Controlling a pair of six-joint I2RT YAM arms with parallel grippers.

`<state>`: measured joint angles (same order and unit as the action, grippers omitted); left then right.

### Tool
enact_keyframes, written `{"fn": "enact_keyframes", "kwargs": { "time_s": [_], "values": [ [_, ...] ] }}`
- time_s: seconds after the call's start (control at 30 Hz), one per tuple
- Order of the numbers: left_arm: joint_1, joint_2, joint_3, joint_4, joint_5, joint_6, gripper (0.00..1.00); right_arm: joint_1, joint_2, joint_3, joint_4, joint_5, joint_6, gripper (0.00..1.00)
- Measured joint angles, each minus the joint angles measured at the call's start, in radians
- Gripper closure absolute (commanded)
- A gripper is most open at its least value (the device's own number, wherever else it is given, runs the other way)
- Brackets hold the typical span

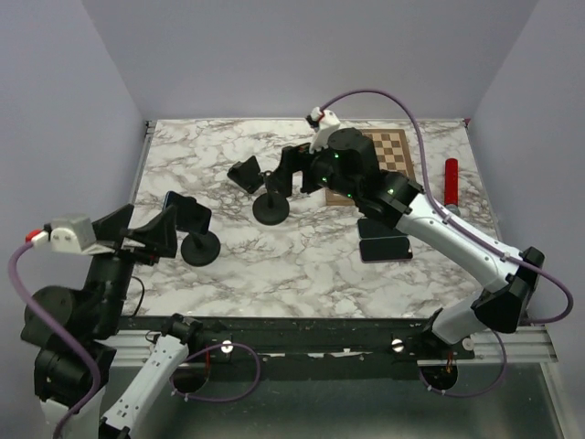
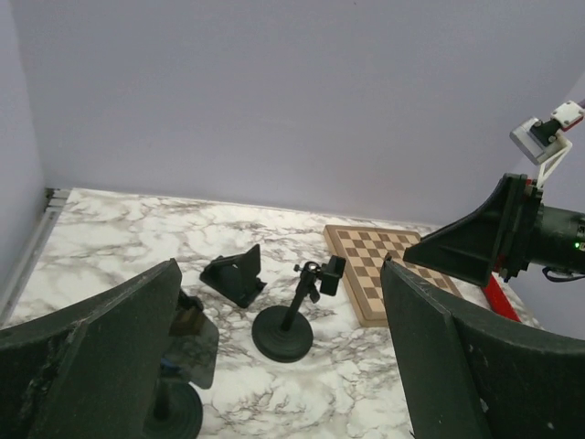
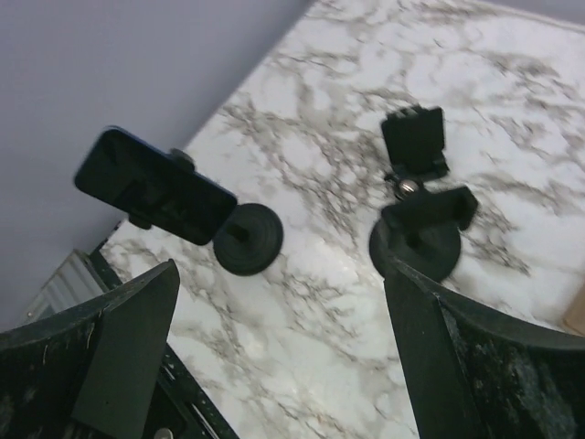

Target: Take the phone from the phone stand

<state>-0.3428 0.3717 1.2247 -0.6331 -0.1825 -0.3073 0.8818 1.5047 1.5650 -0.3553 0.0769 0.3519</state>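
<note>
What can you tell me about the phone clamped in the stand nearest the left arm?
The phone is a slim, dark, glossy-looking slab with rounded corners. It sits lengthwise in the stand's clamp, gripped on its long edges. It is tilted and raised above the round black base, which stands on the marble table. Only the clamp touches it. Which side is the screen cannot be told.
</note>
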Motion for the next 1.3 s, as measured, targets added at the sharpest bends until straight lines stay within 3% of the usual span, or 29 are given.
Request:
{"fn": "enact_keyframes", "kwargs": {
  "time_s": [0.27,0.5,0.73,0.93,1.3],
  "values": [
    [0.0,-0.143,0.002,-0.055,-0.104,0.049,0.01,0.202,0.293,0.303,0.035,0.025,-0.146,0.0],
    [0.0,-0.167,0.003,-0.092,-0.14,0.087,0.02,0.304,0.461,0.363,0.051,-0.127,-0.372,0.0],
    [0.0,-0.25,-0.024,-0.1,-0.119,0.102,0.01,0.301,0.581,0.552,0.055,-0.184,-0.504,0.0],
    [0.0,-0.253,-0.064,-0.114,-0.084,0.102,0.01,0.278,0.686,0.712,0.051,-0.21,-0.519,0.0],
    [0.0,-0.253,-0.071,-0.112,-0.067,0.109,0.02,0.237,0.821,0.822,0.039,-0.282,-0.513,0.0]
  ]
}}
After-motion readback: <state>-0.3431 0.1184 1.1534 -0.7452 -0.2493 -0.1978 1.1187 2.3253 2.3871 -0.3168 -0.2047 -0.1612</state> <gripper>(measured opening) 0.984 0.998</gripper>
